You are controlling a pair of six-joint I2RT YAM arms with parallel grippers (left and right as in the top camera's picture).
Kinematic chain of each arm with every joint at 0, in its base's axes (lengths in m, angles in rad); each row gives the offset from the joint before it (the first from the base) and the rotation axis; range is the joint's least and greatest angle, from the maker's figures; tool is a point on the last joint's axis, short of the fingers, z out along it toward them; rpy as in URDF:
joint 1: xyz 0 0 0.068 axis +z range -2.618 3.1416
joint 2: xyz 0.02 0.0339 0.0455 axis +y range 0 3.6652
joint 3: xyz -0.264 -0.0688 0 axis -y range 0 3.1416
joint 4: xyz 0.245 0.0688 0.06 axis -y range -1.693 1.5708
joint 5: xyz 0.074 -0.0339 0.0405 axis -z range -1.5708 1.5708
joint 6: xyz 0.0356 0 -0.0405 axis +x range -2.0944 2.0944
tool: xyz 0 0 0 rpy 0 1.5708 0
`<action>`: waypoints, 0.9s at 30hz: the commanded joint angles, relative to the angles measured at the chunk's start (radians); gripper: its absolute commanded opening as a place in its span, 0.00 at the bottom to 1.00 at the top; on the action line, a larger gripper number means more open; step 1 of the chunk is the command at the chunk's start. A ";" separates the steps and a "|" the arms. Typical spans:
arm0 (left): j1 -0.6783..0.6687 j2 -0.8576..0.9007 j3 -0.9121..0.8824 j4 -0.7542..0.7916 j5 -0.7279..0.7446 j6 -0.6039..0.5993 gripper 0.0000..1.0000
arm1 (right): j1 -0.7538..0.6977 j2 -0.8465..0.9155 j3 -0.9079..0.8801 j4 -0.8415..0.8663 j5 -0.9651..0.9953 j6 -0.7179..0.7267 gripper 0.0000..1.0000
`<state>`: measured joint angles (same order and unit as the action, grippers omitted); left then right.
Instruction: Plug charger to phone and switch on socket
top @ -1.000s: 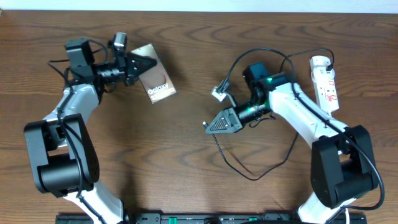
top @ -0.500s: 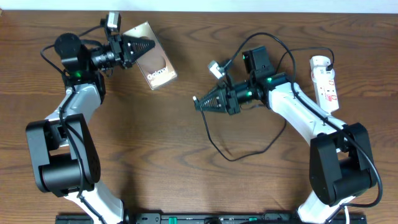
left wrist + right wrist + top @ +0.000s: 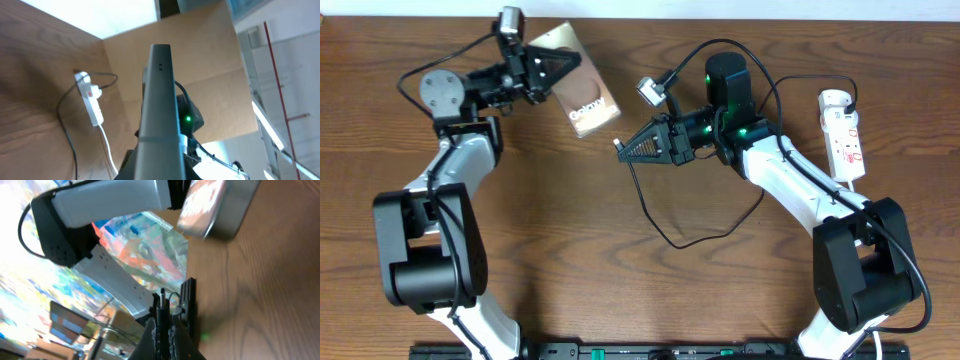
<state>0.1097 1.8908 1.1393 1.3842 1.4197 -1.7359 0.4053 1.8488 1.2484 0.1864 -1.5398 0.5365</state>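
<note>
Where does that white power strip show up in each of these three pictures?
Overhead: the socket lies by the right edge, upper part.
Left wrist: the socket is left of centre, on the table.
Right wrist: not in view.
Shared landmark: the wooden table, in all three.

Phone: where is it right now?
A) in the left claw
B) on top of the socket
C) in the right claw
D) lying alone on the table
A: the left claw grips the phone by its edge; the right claw holds the charger.
</note>
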 commanded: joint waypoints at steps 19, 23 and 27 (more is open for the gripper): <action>-0.033 -0.007 0.023 0.036 -0.023 -0.024 0.07 | -0.005 0.010 0.008 0.038 -0.015 0.069 0.01; -0.046 -0.007 0.023 0.037 -0.022 -0.023 0.07 | -0.005 0.010 0.008 0.039 -0.014 0.069 0.01; -0.065 -0.007 0.023 0.043 -0.022 -0.019 0.07 | -0.005 0.010 0.008 0.039 -0.014 0.069 0.01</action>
<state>0.0589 1.8908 1.1393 1.4082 1.4147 -1.7542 0.4030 1.8488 1.2484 0.2226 -1.5406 0.5961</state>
